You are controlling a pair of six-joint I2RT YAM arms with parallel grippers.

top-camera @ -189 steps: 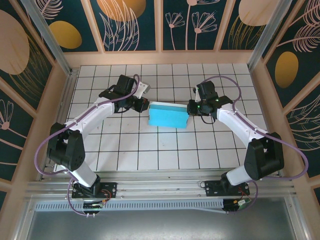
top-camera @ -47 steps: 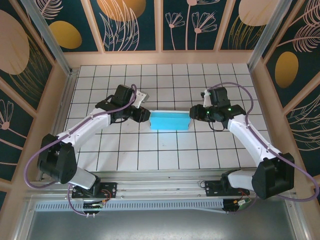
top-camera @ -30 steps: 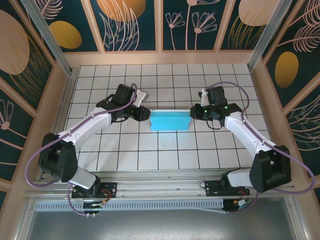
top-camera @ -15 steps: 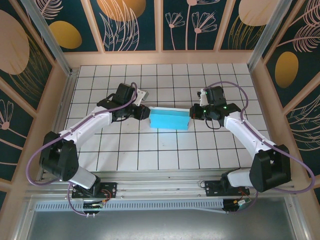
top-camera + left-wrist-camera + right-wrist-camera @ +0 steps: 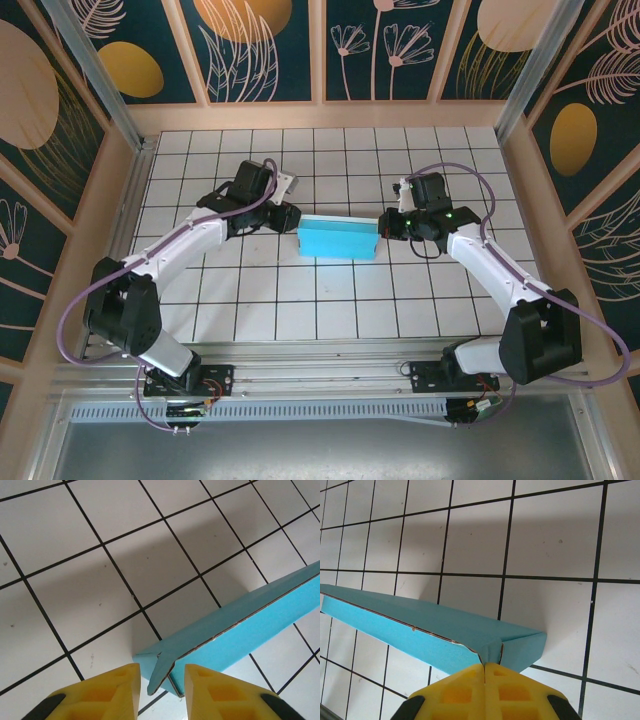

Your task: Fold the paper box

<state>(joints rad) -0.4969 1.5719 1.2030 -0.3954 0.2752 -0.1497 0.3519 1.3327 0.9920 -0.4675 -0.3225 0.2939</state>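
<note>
The folded turquoise paper box (image 5: 338, 238) is standing upright around the middle of the tiled table (image 5: 330, 310), its long side running parallel to the far edge. The left fingers (image 5: 120, 685) are standing apart, straddling its left end flap without clearly touching it. The right fingers (image 5: 465, 685) are pressing fully together at its right end fold; whether card is being pinched is unclear.

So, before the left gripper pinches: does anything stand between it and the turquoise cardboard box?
Nothing visible does. The left gripper is open, its yellow fingers either side of the turquoise cardboard box's end corner.
</note>
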